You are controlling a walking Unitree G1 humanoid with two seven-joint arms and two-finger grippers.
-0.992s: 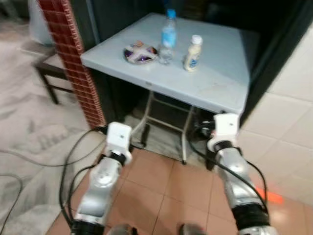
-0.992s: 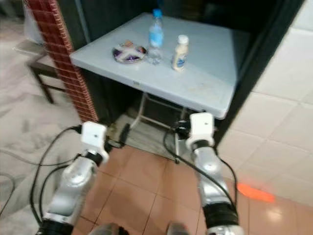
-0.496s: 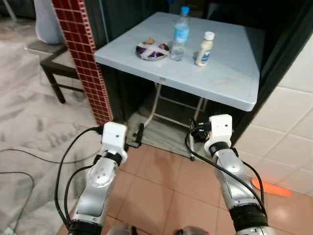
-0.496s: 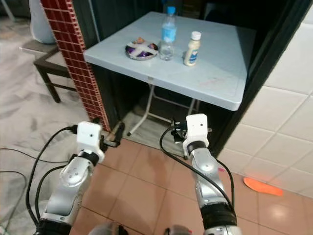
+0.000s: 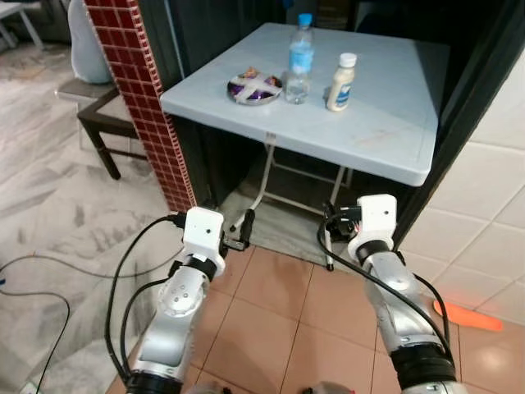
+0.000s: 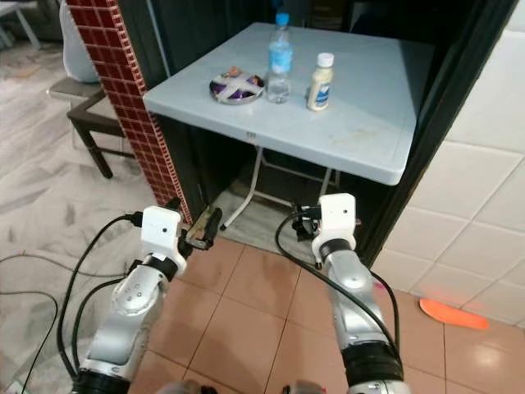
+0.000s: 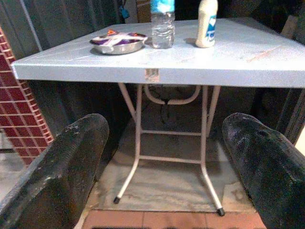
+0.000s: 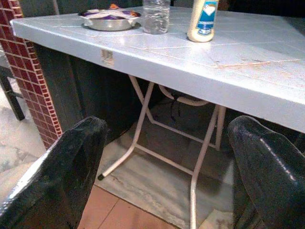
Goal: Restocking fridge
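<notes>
While both arms hang low in frame | left pincer (image 7: 164, 157) fingers wide apart, empty | right pincer (image 8: 167, 157) wide apart, empty | water bottle (image 5: 300, 57), sauce bottle (image 5: 341, 82) upright on tabletop (image 5: 385, 123), top centre

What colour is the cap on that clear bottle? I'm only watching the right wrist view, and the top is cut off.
Observer: Blue. The water bottle has a blue cap and stands between the metal bowl and the cream-coloured bottle.
Operator: Is there anything on the floor beside the robot?
Observer: An orange object lies on the tiles to the robot's right. I cannot tell what it is.
Operator: Where is the other arm?
Observer: The left gripper is low in front of the table, jaws open, and so is the right gripper.
</notes>
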